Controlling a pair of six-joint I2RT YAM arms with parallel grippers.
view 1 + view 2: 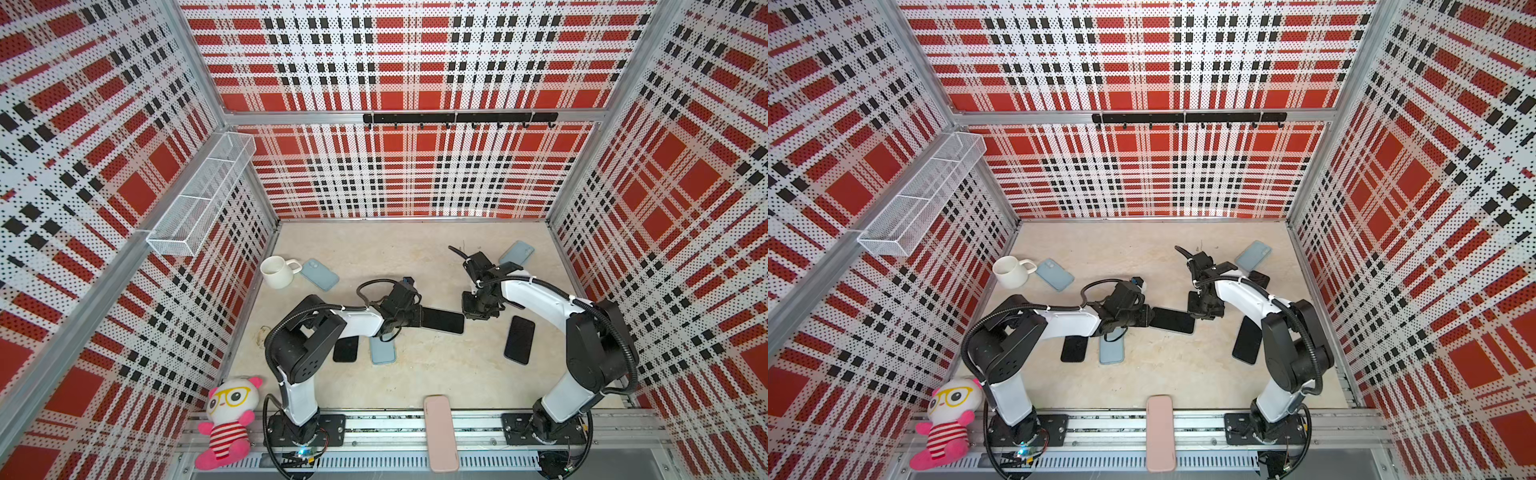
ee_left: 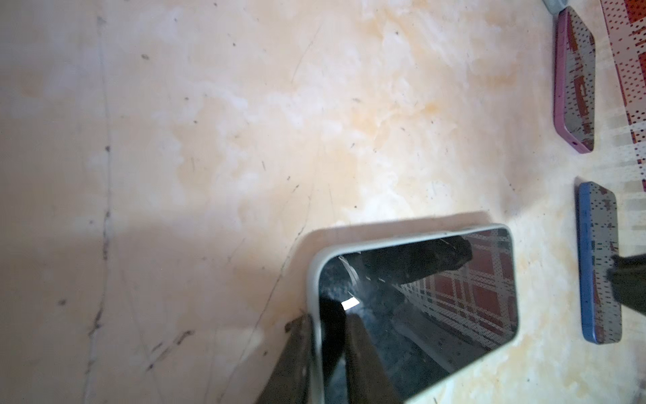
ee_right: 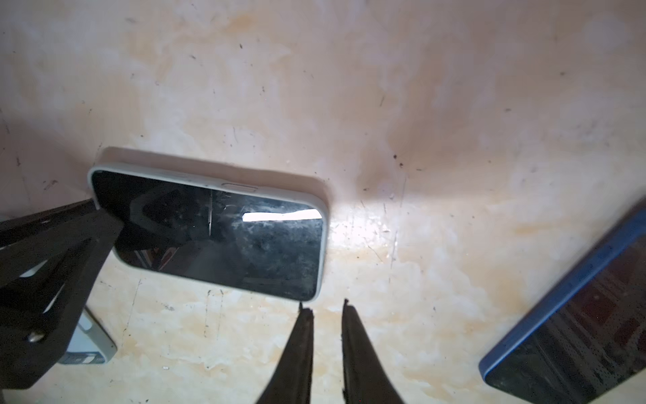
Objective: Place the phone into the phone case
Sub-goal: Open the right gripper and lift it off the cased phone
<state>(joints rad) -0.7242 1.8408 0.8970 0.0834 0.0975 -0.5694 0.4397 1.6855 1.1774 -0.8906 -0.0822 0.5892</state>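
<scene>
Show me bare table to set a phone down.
Free: the back strip between the mug and the far blue case; the front stretch between the pink case and the cased phone. Crowded: the middle row.

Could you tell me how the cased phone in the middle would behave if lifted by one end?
Probably stiff: the cased phone shows no sag though the left gripper pinches one end. Its glossy screen looks slippery; the matte rim should grip better. Flat, it shouldn't roll.
</scene>
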